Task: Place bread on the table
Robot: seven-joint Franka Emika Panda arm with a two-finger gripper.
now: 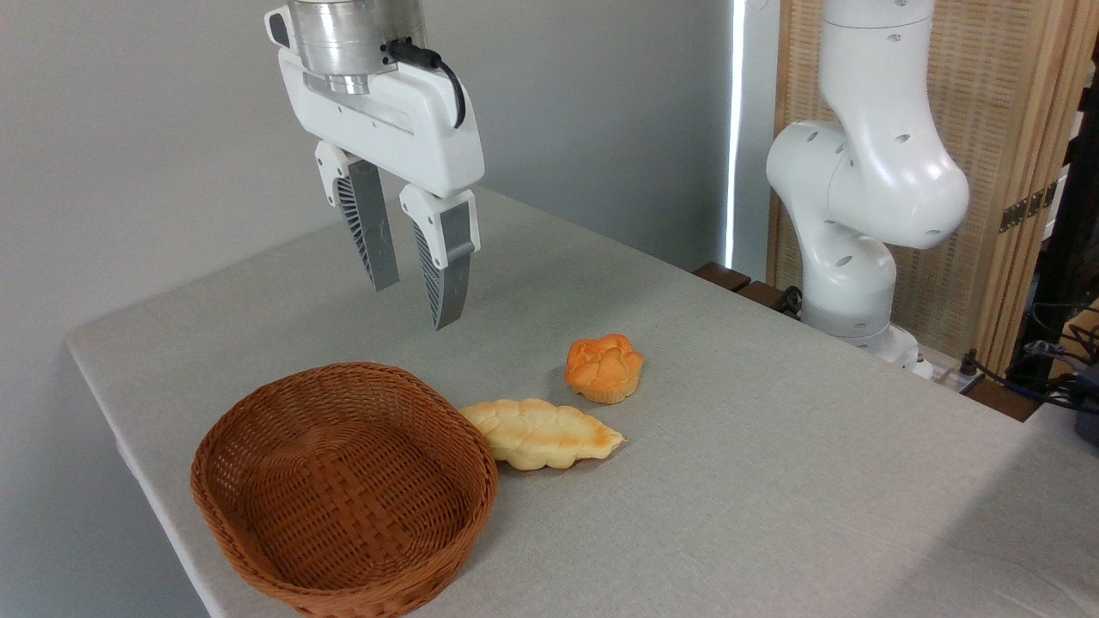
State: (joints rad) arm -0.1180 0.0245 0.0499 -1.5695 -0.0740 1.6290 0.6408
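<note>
Empty, my gripper (pixel 415 302) hangs with fingers apart; I see the bread (pixel 604 367) below-right on the table (pixel 773 446), knotted top up.

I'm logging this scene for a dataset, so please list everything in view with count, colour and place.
bun: one, orange-golden, on the table right of centre
leaf-shaped bread: one, pale yellow, beside the basket
basket: one, brown wicker, empty, front left
table: one, light grey cloth
wooden screen: one, tan, back right
cables: dark, far right
arm: one, white, back right
gripper: one, white and grey, jaws apart, empty, above the table
</note>
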